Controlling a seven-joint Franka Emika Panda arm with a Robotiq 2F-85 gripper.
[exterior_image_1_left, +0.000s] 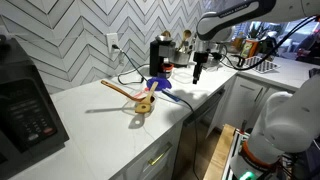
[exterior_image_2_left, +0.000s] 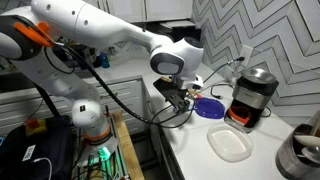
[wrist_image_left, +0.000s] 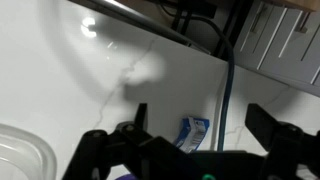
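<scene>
The fingers (wrist_image_left: 130, 128) stand wide open and hold nothing; in the wrist view the 2 dark tips are far apart at the bottom of the picture, with bare white surface (wrist_image_left: 60, 90) between them. A small blue and white packet (wrist_image_left: 195, 131) lies flat on this surface, almost in the middle of the gap between the fingers and just beside a dark cable (wrist_image_left: 228, 80) that runs toward the wall. I cannot tell if the packet touches the cable. In both exterior views the arm (exterior_image_1_left: 240, 15) reaches over the surface with the fingers pointing down and hanging a little above it, touching nothing, which I think is why the wrist camera looks nearly straight down at the packet. A black kitchen machine (exterior_image_1_left: 160, 52) stands against the tiled wall, probably because there is a socket (exterior_image_1_left: 113, 42) nearby. In front of it lies a purple lid (exterior_image_2_left: 210, 108), and further away a wooden spoon (exterior_image_1_left: 122, 88). A clear container (wrist_image_left: 20, 155) rests at the edge of the wrist view, well apart from the packet.
</scene>
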